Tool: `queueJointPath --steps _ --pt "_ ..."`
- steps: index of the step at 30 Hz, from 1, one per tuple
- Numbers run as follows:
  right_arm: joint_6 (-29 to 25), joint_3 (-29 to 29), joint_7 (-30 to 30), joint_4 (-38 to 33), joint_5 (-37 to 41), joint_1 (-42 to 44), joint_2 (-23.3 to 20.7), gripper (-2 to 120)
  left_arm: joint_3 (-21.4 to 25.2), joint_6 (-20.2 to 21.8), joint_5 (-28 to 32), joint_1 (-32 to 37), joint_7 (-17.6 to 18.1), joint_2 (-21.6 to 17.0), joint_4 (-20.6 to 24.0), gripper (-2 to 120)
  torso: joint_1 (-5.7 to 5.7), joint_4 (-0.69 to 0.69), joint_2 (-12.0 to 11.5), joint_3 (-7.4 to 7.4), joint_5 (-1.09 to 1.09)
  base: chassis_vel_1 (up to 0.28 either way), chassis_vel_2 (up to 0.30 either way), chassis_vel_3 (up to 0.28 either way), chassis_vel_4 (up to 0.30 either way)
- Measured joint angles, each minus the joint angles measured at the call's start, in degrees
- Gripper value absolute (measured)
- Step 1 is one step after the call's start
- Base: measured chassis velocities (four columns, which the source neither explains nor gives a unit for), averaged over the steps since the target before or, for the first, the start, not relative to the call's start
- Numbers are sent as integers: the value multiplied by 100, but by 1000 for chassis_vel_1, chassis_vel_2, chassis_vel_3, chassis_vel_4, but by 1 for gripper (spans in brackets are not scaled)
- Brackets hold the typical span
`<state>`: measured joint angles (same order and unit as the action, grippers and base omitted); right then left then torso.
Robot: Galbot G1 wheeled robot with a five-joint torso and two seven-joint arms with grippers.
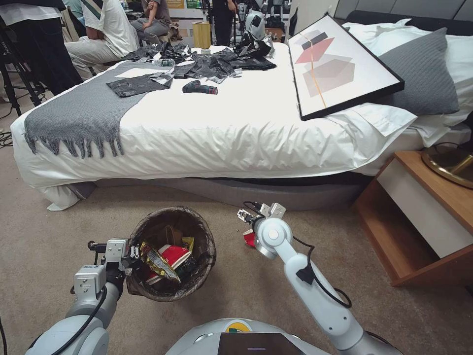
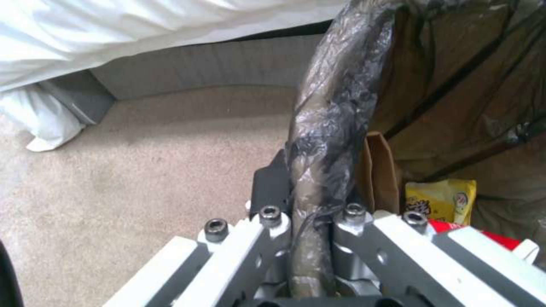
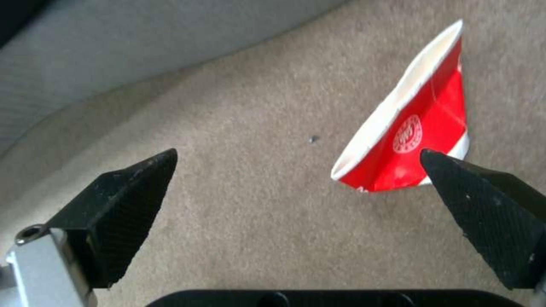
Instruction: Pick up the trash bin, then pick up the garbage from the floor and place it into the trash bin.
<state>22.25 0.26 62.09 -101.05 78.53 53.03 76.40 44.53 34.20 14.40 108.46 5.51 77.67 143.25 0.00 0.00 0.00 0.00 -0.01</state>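
Our left arm reaches forward low on our left side, forearm roughly level, wrist straight. Our left gripper point(image 2: 310, 221) is clamped tight: its fingers point(image 2: 273, 187) stand one on either side of a rim pinched between them, with no gap left. Our right arm stretches forward and bends down at the wrist, so our right gripper point(image 3: 296, 187) points at the ground. Its two black, textured fingertips point(image 3: 131, 192) are spread wide apart, nothing between them touching either pad, one tip just beside a red cup point(image 3: 415, 128).
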Motion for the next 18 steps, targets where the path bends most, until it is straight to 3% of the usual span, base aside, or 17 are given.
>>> queueJointPath --steps 18 --pt "-129 122 132 1321 113 -452 444 100 39 -9 63 7 1 23 0 3 0 0 0 0 0 0 0 0 0"
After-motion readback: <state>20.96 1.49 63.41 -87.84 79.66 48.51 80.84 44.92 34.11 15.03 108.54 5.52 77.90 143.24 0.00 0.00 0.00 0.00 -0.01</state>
